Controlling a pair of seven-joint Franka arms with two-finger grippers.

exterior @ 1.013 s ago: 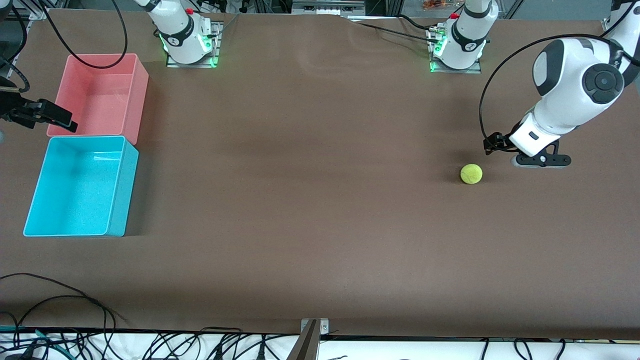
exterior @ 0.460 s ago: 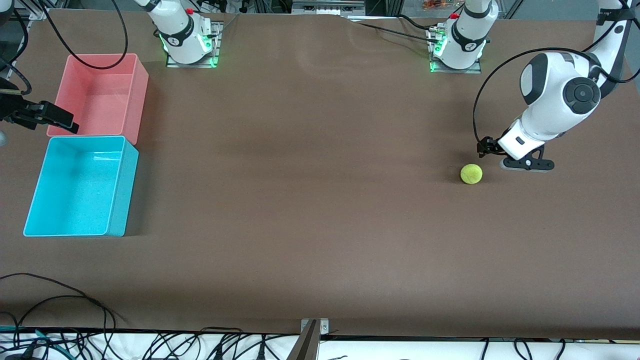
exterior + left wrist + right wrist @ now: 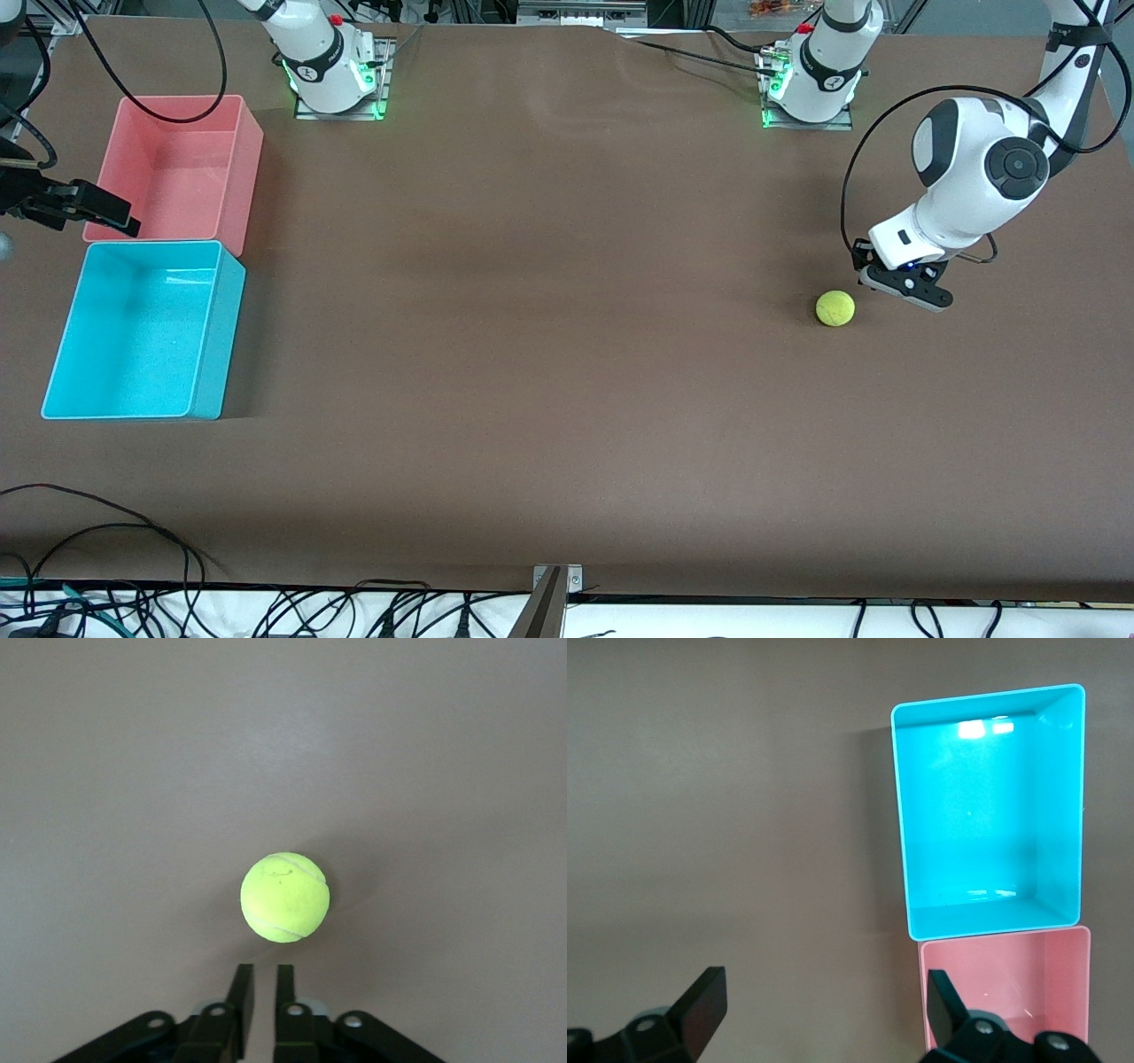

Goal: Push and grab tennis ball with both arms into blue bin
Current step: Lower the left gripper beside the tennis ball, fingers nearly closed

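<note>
The tennis ball (image 3: 834, 308) lies on the brown table toward the left arm's end. It also shows in the left wrist view (image 3: 284, 897), just ahead of my fingertips. My left gripper (image 3: 873, 282) is well above the table right beside the ball, not touching it; in its wrist view the left gripper (image 3: 263, 973) has its fingers partly open, closing and empty. The blue bin (image 3: 213, 328) stands at the right arm's end and shows in the right wrist view (image 3: 988, 908). My right gripper (image 3: 111, 217) hovers beside the bins, open and empty (image 3: 824, 979).
A pink bin (image 3: 244, 168) of the same size touches the blue bin, farther from the front camera; it shows in the right wrist view (image 3: 1005, 979). Cables lie along the table's near edge (image 3: 106, 532). The arm bases stand at the back.
My left arm has lowered and turned its gripper beside the ball, and the gripper has started closing. The ball and the right arm have not moved.
</note>
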